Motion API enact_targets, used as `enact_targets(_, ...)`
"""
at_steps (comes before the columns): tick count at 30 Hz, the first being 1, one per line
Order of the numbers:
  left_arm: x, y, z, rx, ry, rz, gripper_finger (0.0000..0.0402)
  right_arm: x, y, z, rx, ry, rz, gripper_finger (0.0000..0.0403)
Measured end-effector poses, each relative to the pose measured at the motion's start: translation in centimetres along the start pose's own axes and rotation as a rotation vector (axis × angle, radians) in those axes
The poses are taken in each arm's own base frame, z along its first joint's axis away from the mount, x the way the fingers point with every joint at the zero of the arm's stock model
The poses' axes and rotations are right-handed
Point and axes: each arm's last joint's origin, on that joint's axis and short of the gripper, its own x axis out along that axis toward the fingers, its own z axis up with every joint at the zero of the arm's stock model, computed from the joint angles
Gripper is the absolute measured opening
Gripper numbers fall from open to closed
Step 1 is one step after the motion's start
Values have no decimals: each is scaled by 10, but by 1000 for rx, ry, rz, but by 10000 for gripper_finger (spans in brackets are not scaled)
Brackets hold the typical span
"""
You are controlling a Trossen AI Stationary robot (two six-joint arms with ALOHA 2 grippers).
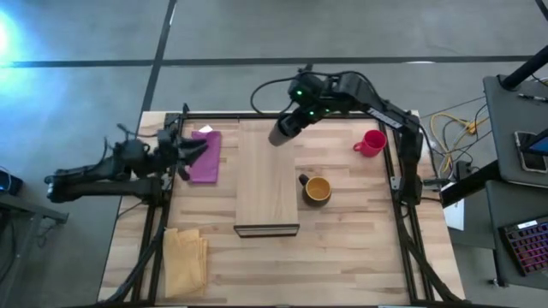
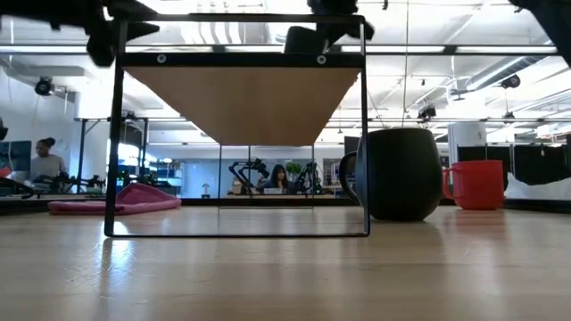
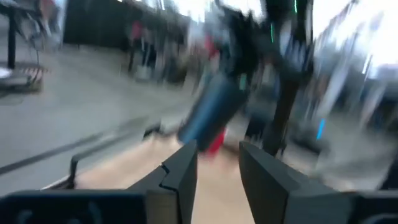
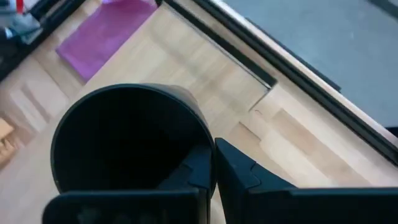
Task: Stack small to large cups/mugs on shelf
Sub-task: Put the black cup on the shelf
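Note:
My right gripper (image 1: 295, 115) is shut on the tall black tumbler (image 1: 282, 130), which it holds in the air over the far end of the shelf (image 1: 267, 175). The shelf is a pale board on a dark wire frame (image 2: 236, 143). The dark mug with the yellow inside (image 1: 317, 189) stands on the table just right of the shelf. The red mug (image 1: 370, 142) stands at the far right. My left gripper (image 1: 193, 152) is open and empty over the purple cloth at the left. It faces the tumbler (image 3: 211, 115). My right gripper holds the tumbler by its rim wall (image 4: 208, 140), with one finger (image 4: 193, 167) inside the open mouth and the other (image 4: 242, 174) outside. The tumbler is lifted clear above the shelf and hangs tilted (image 3: 211, 115), its closed end lower.
A purple cloth (image 1: 205, 156) lies at the far left and a folded yellow cloth (image 1: 184, 257) at the near left. Dark frame rails (image 1: 398, 184) run along the table's sides. People sit in the room beyond (image 2: 43, 159).

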Motion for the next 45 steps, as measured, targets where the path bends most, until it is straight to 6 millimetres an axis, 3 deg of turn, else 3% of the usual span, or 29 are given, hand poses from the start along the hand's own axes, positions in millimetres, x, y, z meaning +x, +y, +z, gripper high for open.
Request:
enact_targets(3, 15, -8, 13, 132, 147, -8, 91, 14, 0, 5, -43, 8, -1, 9)
enact_targets(8, 56, -14, 30, 266, 221, -52, 78, 26, 0, 12, -92, 11, 52, 9)
enact_targets(13, 92, 3, 32, 317, 322, -13, 60, 28, 0, 18, -133, -54, 40, 9)
enact_targets(20, 122, 36, 36, 301, 372, 12, 33, 27, -4, 21, -141, -58, 52, 9)
enact_targets(24, 131, 43, 43, 315, 351, -18, 19, 27, -1, 21, -147, -61, 105, 9)
enact_targets(36, 162, 52, 29, 303, 453, -55, 10, 35, 3, 26, -174, -78, 153, 9)
enact_targets(45, 167, 55, 21, 286, 484, -51, 10, 35, 5, 33, -184, -149, 171, 9)
